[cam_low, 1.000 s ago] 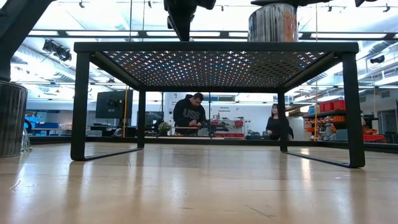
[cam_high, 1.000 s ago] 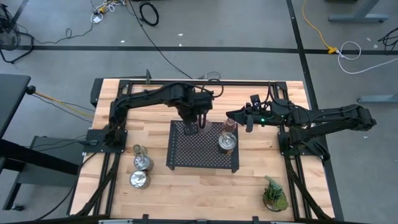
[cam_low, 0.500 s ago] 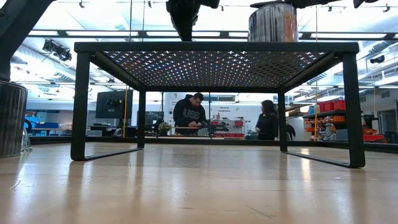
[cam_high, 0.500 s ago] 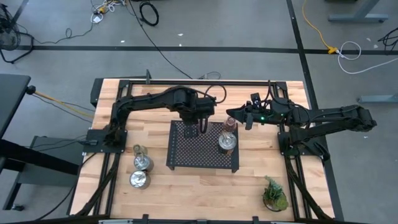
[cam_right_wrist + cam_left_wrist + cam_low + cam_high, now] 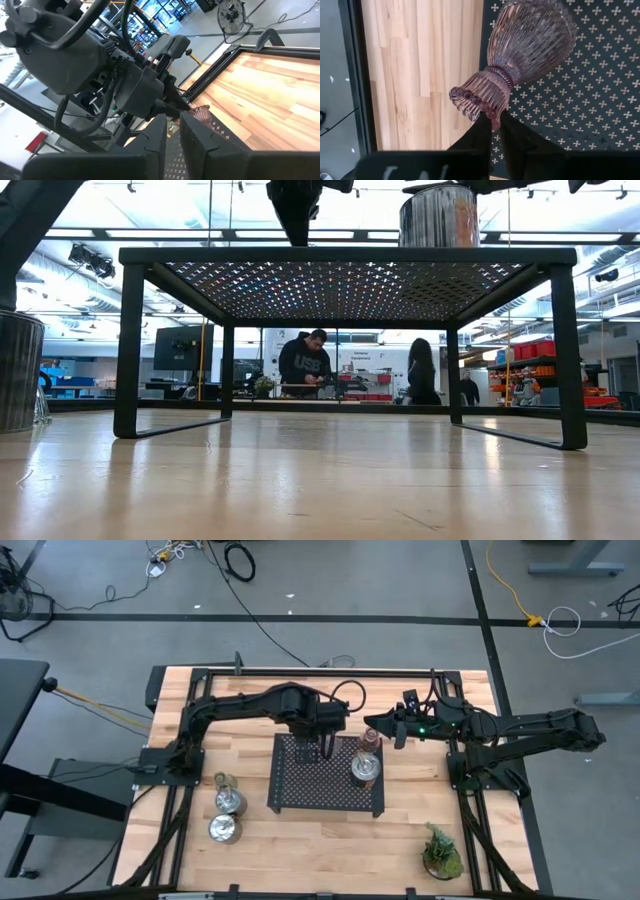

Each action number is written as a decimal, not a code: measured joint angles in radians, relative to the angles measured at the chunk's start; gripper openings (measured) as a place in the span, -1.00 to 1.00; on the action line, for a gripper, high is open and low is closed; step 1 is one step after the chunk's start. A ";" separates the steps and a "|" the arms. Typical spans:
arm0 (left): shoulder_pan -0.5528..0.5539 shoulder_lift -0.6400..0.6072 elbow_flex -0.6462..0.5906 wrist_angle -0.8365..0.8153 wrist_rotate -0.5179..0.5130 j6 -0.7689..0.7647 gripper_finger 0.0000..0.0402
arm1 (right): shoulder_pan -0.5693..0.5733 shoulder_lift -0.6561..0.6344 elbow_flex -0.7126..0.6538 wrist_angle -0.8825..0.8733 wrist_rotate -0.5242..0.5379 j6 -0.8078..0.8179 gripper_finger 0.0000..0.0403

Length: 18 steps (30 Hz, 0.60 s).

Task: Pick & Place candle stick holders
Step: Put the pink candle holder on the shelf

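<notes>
1. Landmark: one black perforated metal tray (image 5: 325, 775), flat mesh top on thin legs, standing mid-surface on the wood-plank surface (image 5: 300, 840).
2. Silver holders: three seen. One shiny, ribbed cylinder (image 5: 366, 769) on the tray's right edge; two more (image 5: 229, 799) (image 5: 224, 829) off the tray's left side on the surface.
3. Glass holders: three seen. A pink ribbed glass cup (image 5: 520, 55) with a scalloped foot lies tipped on the tray mesh; a reddish one (image 5: 369, 739) sits at the tray's back right corner; another is by the two silver ones on the left.
4. Left gripper (image 5: 327, 748) over the tray's back edge; jaws clenched, tips touching the pink cup's foot, no clear grasp.
5. Right gripper (image 5: 372, 726) just behind the tray's back right corner, jaws slightly open, nothing visibly held.
6. One green potted plant (image 5: 440, 852) well off the tray's front right.
</notes>
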 joint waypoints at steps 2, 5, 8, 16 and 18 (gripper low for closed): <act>-0.003 0.001 -0.001 0.000 -0.007 0.011 -0.82 | -0.003 0.000 0.000 -0.004 0.000 0.000 -0.74; -0.003 0.001 -0.001 0.000 -0.008 0.017 -0.82 | -0.003 0.000 0.000 -0.004 0.000 -0.002 -0.74; -0.003 0.002 0.014 -0.001 -0.008 0.017 -0.84 | -0.003 0.000 0.000 -0.004 0.000 -0.003 -0.74; -0.006 0.002 0.082 -0.001 -0.001 0.014 -0.82 | -0.003 0.000 0.000 -0.026 0.000 -0.002 -0.74; -0.007 0.002 0.088 0.000 0.016 0.014 -0.80 | -0.003 0.000 0.000 -0.033 0.000 -0.002 -0.74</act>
